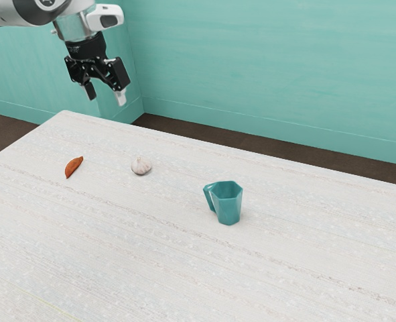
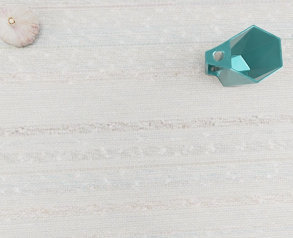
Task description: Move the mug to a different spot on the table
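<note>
Evidently the mug [image 1: 224, 201] stands upright and untouched on the table [image 1: 305, 268], at four o'clock from the garlic [image 1: 141, 165] in the exterior view, and the gripper [image 1: 106, 92] hangs high at its ten o'clock, spread wide, empty.

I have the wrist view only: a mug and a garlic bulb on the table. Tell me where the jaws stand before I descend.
Observer: The jaws hang open, high above the table at its far corner on the exterior view's left, well away from the mug.
Operator: Report anything on the table outside my picture.
Observer: An orange wedge lies to the exterior view's left of the garlic, apart from it.
Operator: Describe what lies behind the mug.
Observer: The table's far edge runs behind it, with dark floor and a teal wall beyond.
</note>
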